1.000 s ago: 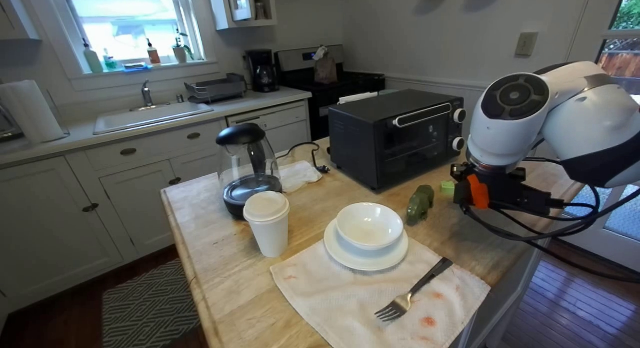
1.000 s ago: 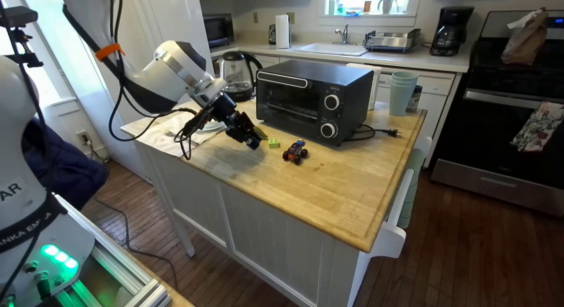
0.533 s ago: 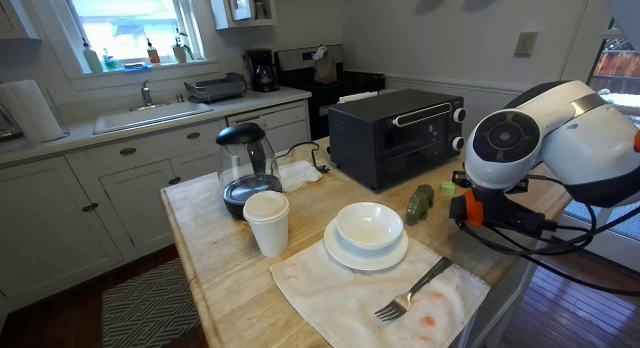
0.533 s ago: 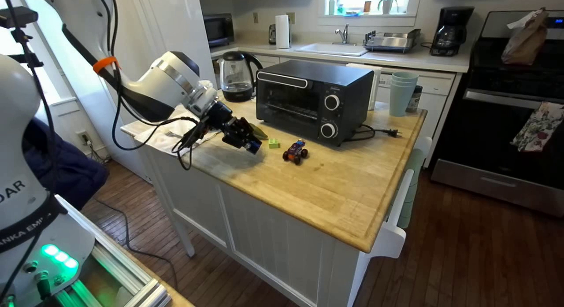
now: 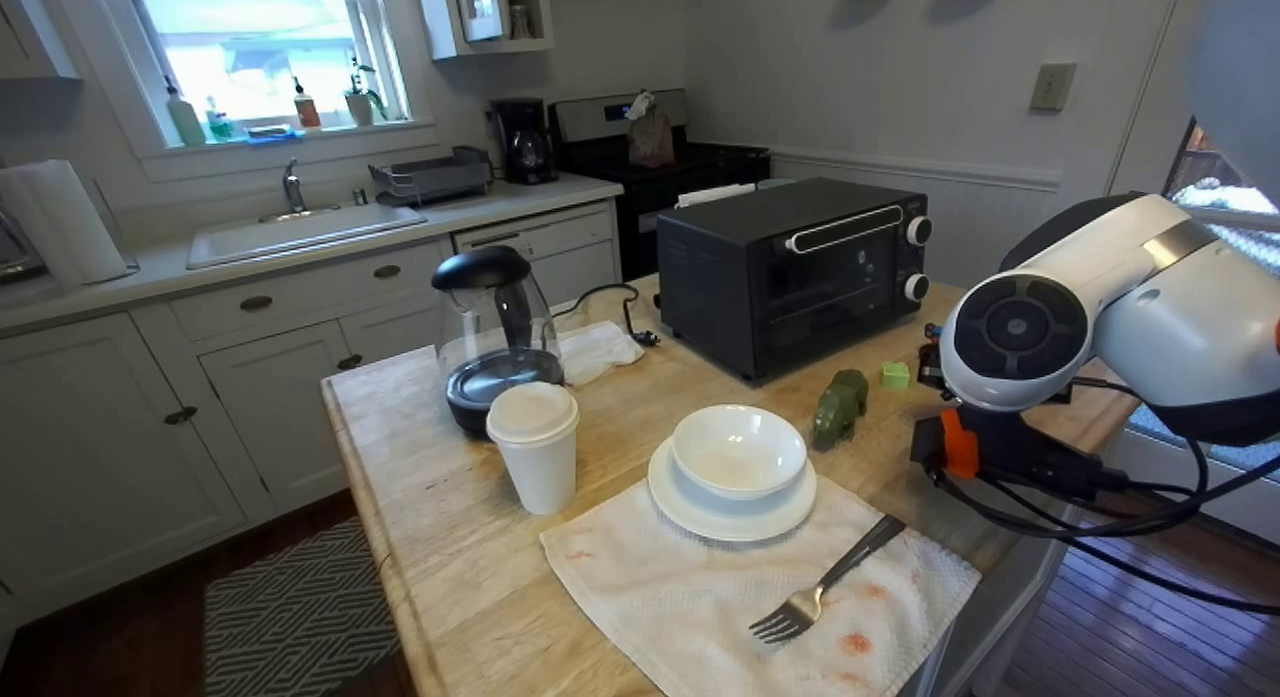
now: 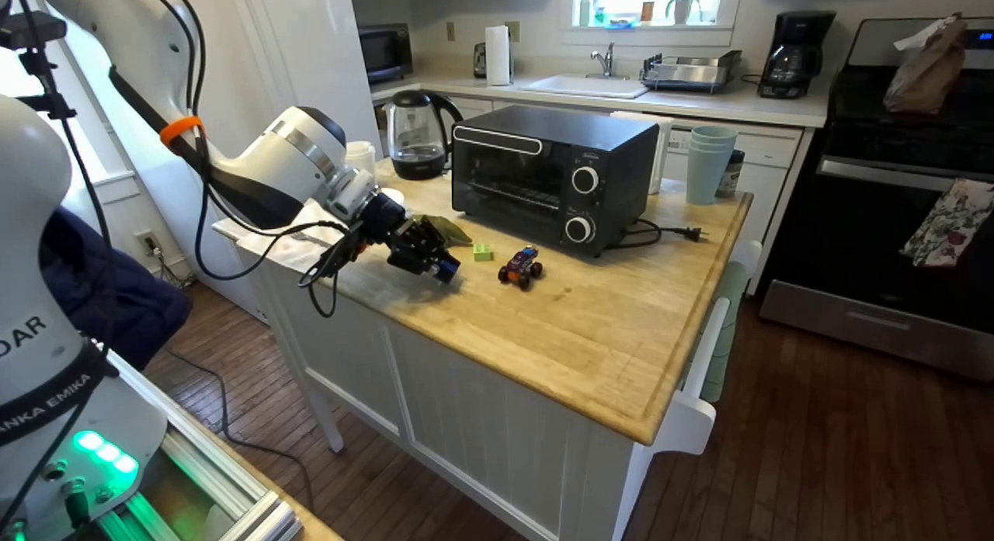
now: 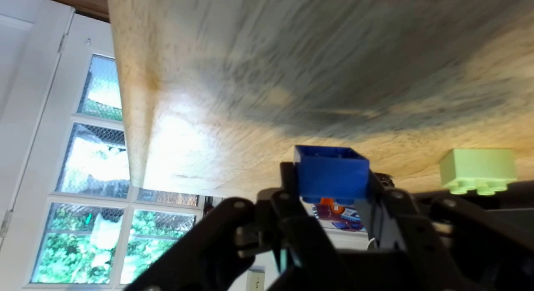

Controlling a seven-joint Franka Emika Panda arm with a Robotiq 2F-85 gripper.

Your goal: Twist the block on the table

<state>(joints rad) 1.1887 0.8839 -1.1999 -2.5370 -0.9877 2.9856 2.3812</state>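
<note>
The jaws, parted only by the blue toy brick (image 7: 333,178), grip it — below and right of centre in the wrist view; farther right, a pale green brick (image 7: 484,163) sits on the worktop (image 7: 217,99).

I'm counting one squat blue plastic block (image 7: 333,176) plus one pale green plastic block (image 7: 482,165), so two in all, then one purple big-wheeled toy truck (image 6: 521,268), one round white bowl (image 5: 738,452), one black-handled metal fork (image 5: 842,567) (stacked pale blue-green cups (image 6: 707,172): can't tell how many).
</note>
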